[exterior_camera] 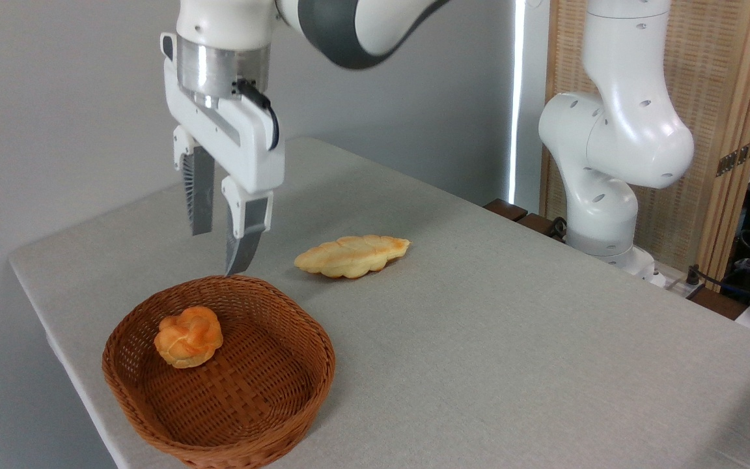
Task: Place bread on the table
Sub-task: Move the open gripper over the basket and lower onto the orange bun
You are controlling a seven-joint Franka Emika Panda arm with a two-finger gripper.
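Note:
The bread, a small glossy orange-golden knotted bun, lies inside the brown wicker basket against its left wall. The light grey table carries the basket near its front left corner. My gripper hangs open above the basket's far rim, fingers pointing down with nothing between them. It is well above and behind the bun, not touching it.
A longer pale-yellow braided loaf lies on the table behind and right of the basket. The arm's white base stands at the table's far right edge, with cables and a wooden screen beyond it. The table's left edge runs close by the basket.

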